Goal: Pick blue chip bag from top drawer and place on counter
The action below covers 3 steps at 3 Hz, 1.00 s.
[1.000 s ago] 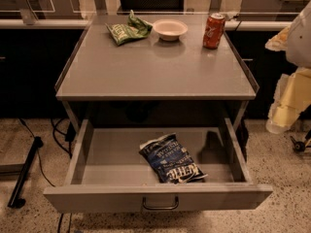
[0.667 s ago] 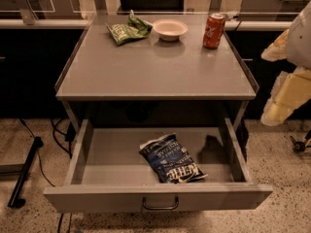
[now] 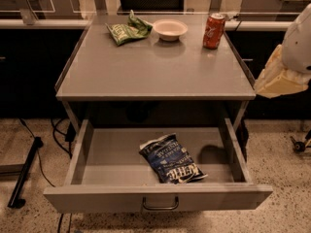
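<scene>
The top drawer (image 3: 97, 198) is pulled fully open below the counter (image 3: 155, 72). The blue chip bag (image 3: 170, 159) lies flat on the drawer floor, right of centre, with its white band toward the drawer front. My gripper (image 3: 279, 79), cream-coloured under a white arm segment, hangs at the right edge of the view. It is beside the counter's right front corner, above and to the right of the drawer. It is well apart from the bag and holds nothing that I can see.
On the back of the counter stand a green snack bag (image 3: 127, 30), a white bowl (image 3: 170, 29) and a red soda can (image 3: 214, 24). A dark stand leg (image 3: 24, 171) and cables lie on the floor at the left. Dark cabinets flank the table.
My arm and gripper have moved slightly left at the right edge. The bag and the drawer have not moved.
</scene>
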Available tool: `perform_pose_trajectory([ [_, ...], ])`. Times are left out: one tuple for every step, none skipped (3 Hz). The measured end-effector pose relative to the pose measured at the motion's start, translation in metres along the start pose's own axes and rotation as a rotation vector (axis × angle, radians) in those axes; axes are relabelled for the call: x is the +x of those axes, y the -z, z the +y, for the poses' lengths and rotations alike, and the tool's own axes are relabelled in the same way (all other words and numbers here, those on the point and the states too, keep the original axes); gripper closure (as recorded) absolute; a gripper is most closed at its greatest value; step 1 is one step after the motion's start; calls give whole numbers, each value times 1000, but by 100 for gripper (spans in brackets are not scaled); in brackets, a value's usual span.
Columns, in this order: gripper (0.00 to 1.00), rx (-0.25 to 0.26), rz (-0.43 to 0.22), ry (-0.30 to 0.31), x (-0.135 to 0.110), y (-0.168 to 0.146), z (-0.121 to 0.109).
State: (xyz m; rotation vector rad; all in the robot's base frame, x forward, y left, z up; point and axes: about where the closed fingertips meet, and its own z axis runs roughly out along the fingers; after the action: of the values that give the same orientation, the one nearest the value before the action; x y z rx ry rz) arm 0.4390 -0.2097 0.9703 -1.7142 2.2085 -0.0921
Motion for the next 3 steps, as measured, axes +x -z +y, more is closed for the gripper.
perform_pose_trajectory([
  [100, -41, -50, -11, -5, -40, 9],
  [100, -83, -87, -25, -7, -68, 16],
  [100, -167, -176, -88, -6, -115, 30],
])
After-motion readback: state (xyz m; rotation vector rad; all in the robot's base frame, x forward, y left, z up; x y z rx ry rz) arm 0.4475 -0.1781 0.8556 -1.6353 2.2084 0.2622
